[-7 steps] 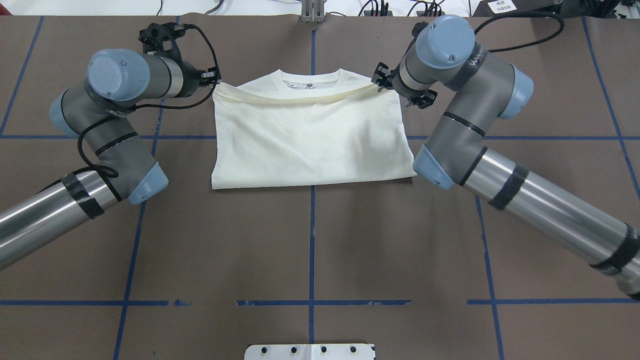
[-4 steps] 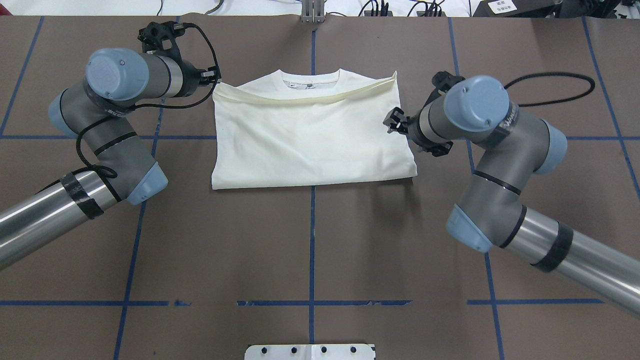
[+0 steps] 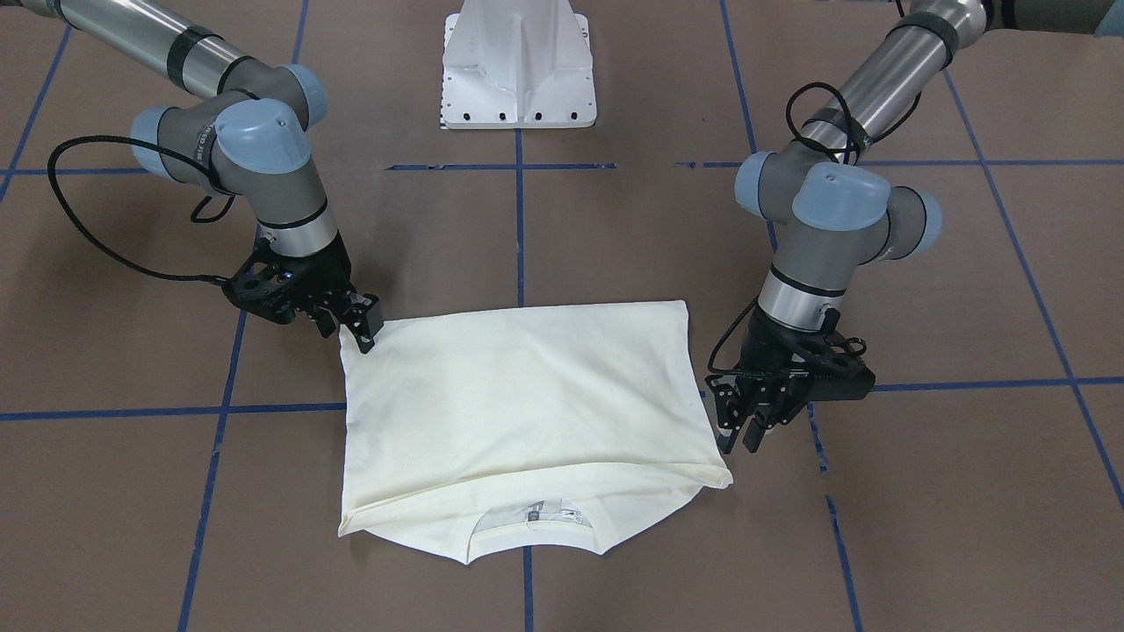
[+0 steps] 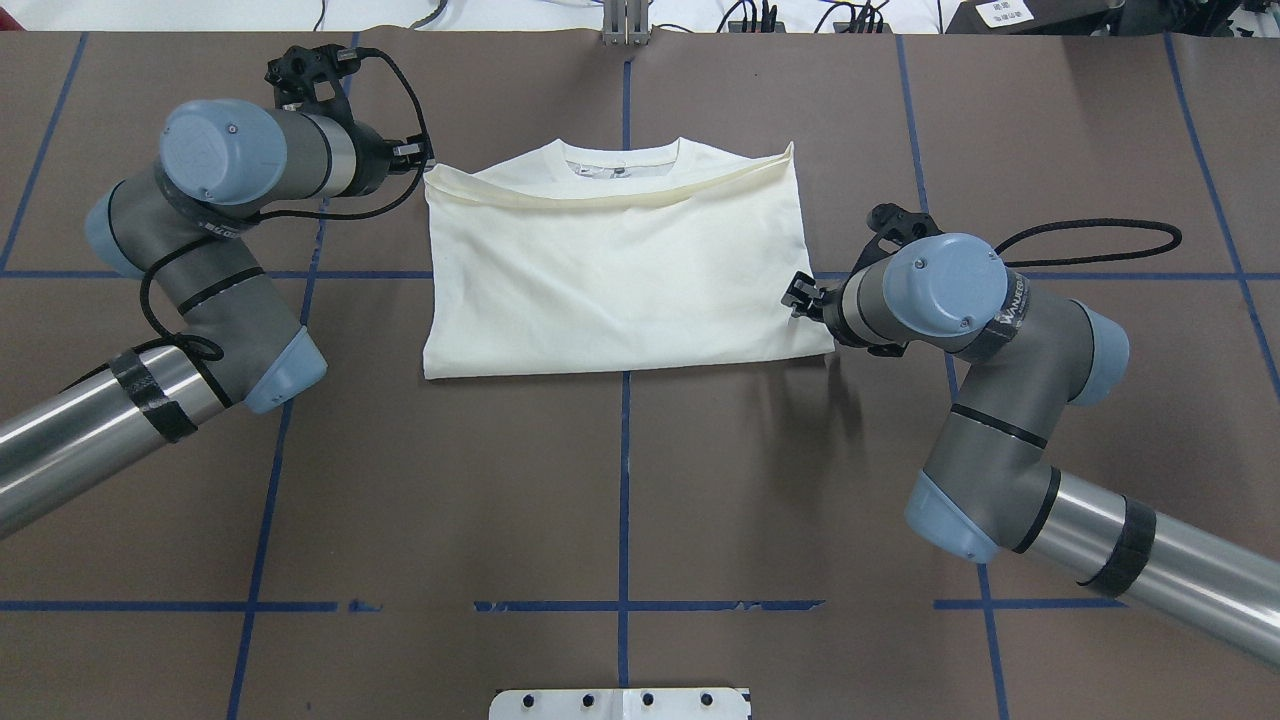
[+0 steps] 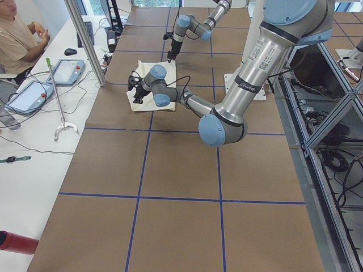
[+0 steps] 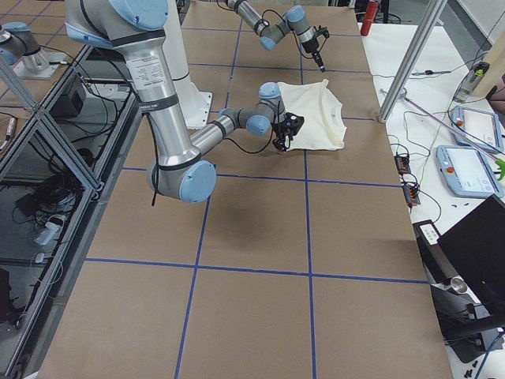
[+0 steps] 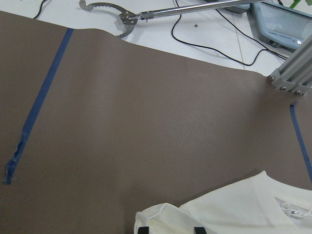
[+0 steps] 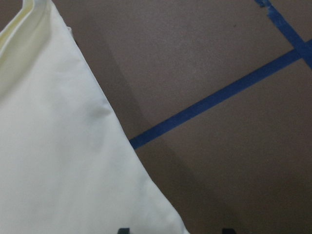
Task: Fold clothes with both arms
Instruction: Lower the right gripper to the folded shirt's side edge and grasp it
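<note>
The cream shirt lies folded in half on the brown table, plain side up, neckline at the far edge. Its doubled hem runs just below the collar. My left gripper hovers at the far left corner, open; the left wrist view shows its fingertips apart over that corner of cloth. My right gripper sits at the shirt's right edge near the fold, open. In the right wrist view the cloth edge runs between its spread fingertips. In the front view the right gripper touches the near corner.
Blue tape lines cross the table cover. The white pedestal base stands at the robot's side. Beyond the far edge lie a metal grabber tool, cables, an aluminium post and pendants. A person sits at the side table.
My right gripper let go of the hem's far right corner and swung back along the shirt's right edge toward the fold. My left gripper drew slightly away from the far left corner.
</note>
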You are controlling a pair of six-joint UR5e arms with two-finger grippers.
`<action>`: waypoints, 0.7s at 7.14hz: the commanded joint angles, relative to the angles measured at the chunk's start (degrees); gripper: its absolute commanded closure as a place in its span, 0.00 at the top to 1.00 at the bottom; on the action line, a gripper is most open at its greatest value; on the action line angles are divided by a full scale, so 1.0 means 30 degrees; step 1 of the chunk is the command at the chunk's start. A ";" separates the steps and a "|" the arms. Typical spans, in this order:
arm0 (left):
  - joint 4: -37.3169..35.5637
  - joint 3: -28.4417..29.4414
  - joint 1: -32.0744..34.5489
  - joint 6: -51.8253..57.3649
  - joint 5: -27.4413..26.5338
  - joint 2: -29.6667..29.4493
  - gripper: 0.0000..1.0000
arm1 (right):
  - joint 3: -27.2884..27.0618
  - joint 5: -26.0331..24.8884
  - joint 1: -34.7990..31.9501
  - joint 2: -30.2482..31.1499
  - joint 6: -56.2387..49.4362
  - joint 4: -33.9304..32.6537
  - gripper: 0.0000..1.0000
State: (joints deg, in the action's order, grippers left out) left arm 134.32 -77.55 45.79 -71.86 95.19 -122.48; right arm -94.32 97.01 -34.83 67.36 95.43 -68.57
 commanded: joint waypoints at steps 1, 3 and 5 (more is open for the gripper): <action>-0.0006 -0.0020 0.0002 -0.0013 -0.0001 0.0046 0.42 | 0.0383 -0.0285 0.0008 -0.0071 -0.0141 0.0005 0.45; 0.0023 -0.0020 0.0002 0.0016 -0.0001 0.0046 0.42 | 0.0501 -0.0285 0.0008 -0.0391 -0.0170 0.0005 0.00; -0.0006 -0.0020 0.0002 0.0016 -0.0001 0.0046 0.42 | 0.0501 -0.0285 0.0008 -0.0510 -0.0141 0.0005 0.00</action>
State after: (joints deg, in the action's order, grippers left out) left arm 134.32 -77.61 45.79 -71.85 95.19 -122.35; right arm -92.85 96.16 -34.83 66.12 94.96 -68.54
